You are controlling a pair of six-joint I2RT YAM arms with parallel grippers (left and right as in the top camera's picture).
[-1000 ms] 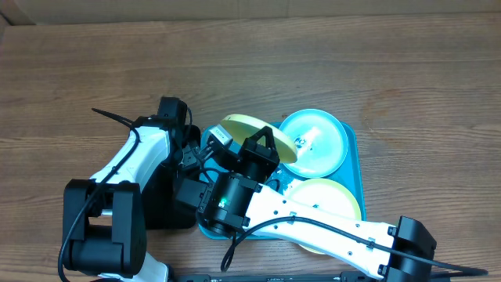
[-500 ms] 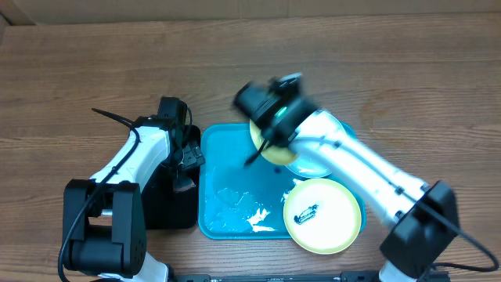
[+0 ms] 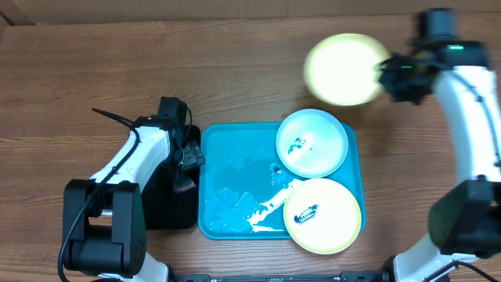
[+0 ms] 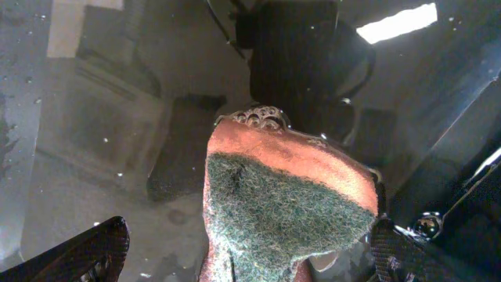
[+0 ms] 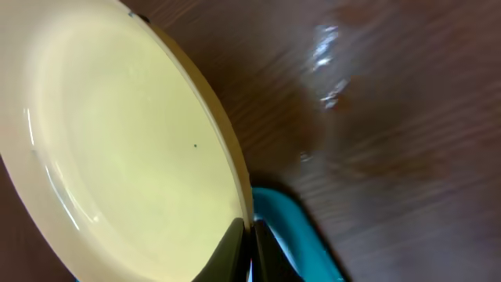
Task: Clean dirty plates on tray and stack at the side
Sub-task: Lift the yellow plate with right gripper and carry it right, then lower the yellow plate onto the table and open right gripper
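Pinching the blurred yellow plate point(image 3: 344, 69), the right gripper point(image 5: 250, 236) shows only fingertips.

Overhead the light is bright and even, falling from above with soft, short shadows. All is sharp but the right arm and the plate point(image 3: 342, 69) at upper right, the plate smeared to a pale glowing disc, while the wet tray point(image 3: 235, 168) shows white glints. The left wrist view is dim — the glossy black tray point(image 4: 117, 157) mirrors a white ceiling lamp point(image 4: 395, 22) at top right and only the sponge point(image 4: 286, 204) is lit and fairly crisp — while the right wrist view is warm and soft, the plate close and out of focus, with glare spots smeared on the table point(image 5: 391, 117).
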